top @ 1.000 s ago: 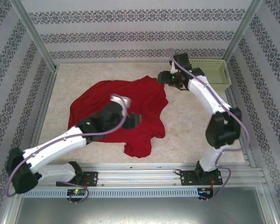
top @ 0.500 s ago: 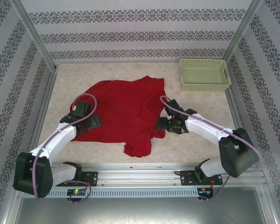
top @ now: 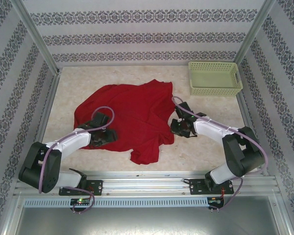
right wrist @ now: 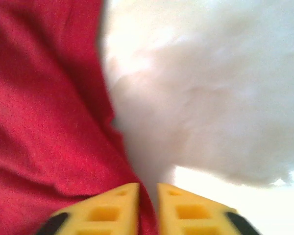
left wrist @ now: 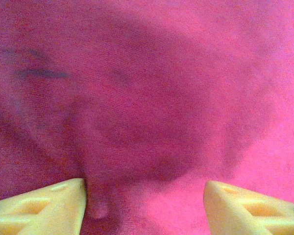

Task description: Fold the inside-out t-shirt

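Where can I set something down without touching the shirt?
Bare table lies between the t-shirt and the basket, and along the far wall behind the t-shirt. Crowded: centre and left, where the t-shirt spreads, the left gripper over it, the right gripper pinching its right edge.

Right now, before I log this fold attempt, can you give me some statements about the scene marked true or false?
1. The t-shirt lies inside the basket. False: it lies on the table, apart from the basket.
2. The right end effector pinches the t-shirt's edge. True.
3. The left end effector is shut. False: its fingers stand wide apart over the cloth.
4. The basket sits at the table's far right corner. True.
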Robot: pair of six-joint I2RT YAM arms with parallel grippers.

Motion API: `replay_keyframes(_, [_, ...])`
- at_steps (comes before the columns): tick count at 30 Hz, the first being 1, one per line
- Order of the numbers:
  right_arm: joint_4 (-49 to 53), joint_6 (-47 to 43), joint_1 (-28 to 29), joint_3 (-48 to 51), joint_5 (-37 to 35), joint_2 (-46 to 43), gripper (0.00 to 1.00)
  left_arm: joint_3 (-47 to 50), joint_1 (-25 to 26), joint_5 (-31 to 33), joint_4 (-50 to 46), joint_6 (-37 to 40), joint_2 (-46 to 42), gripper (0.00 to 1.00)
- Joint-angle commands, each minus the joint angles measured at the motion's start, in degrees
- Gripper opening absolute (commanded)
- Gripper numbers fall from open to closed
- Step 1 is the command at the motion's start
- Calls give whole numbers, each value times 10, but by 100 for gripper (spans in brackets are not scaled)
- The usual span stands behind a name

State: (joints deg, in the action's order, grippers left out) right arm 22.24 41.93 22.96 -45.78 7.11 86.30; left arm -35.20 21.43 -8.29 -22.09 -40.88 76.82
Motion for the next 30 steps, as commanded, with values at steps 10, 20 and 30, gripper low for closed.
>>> replay_keyframes(10, [55,-59,-56,-16,-56,-115,30,-112,88,53,-82,9,-65,71])
replay_keyframes(20, [52,-116,-46,-277,-65,98,64,-363,-108,108,-75,100,134,83])
replay_keyframes(30, [142,-139,-70,-602,-63,355,82,-610,-157,107,-65,139,416,93])
